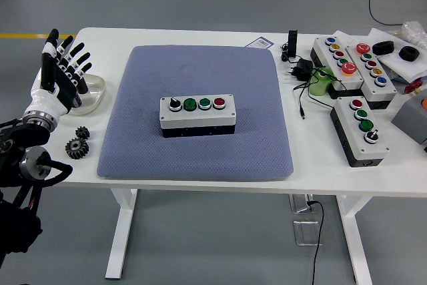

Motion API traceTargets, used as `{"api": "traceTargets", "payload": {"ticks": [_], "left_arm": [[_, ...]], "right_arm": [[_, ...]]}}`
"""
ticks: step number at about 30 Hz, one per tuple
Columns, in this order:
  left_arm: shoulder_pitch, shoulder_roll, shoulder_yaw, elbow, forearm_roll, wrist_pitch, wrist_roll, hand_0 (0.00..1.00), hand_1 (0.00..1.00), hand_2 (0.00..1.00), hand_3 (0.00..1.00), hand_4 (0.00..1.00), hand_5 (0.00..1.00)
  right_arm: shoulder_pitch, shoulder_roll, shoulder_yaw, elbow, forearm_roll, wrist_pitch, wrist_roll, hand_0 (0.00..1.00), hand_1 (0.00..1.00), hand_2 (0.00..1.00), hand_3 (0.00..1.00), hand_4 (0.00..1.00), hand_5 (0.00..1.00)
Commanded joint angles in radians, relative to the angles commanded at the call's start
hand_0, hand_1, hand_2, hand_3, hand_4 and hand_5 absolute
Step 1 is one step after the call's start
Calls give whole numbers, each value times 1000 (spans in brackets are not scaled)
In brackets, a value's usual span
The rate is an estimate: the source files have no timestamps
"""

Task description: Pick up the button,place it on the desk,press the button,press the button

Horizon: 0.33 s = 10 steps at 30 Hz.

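Item 1. Tabletop (200,179), white; its near edge is seen along the lower part of the head view.

Item 2. Left hand (59,75), white with black fingers, is held at the 9 o'clock edge of the tabletop. The fingers are extended and spread, and nothing is gripped.

Item 3. Two dark gears (78,143) are laid on the bare tabletop at 8 o'clock, just beside the mat's left edge.

Item 4. Blue-grey mat (197,145), padded, is spread over the middle of the tabletop.

Item 5. Button box (197,115), grey top over a black base, is set on the centre of the mat, well apart from the left hand. On its top, from 9 toward 3 o'clock, a black selector knob, two green buttons and a red button are arranged in a row.

Item 6. Clear shallow dish (93,93) is placed at 9 o'clock, partly covered by the left hand's fingers; contact cannot be told.

Item 7. Spare control box (360,130) is found at 3 o'clock, carrying red, green and black controls.

Item 8. Two further control boxes (353,61) are set side by side at 2 o'clock, with coloured buttons.

Item 9. Black plug adapter with cable (299,71) and a green object (321,82) are located at 1 to 2 o'clock, near the boxes.
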Motion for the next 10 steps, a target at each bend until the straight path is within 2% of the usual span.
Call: {"api": "traceTargets", "payload": {"ticks": [5, 10], "left_arm": [[17, 9, 26, -10, -1, -23, 1, 892, 887, 895, 977, 768, 998], [25, 4, 23, -13, 22, -21, -14, 892, 887, 895, 977, 768, 998]], "right_arm": [[5, 1, -2, 0, 1, 0, -1, 634, 538, 568, 635, 233, 238], [7, 3, -3, 1, 1, 1, -1, 634, 538, 568, 635, 233, 238]]}}
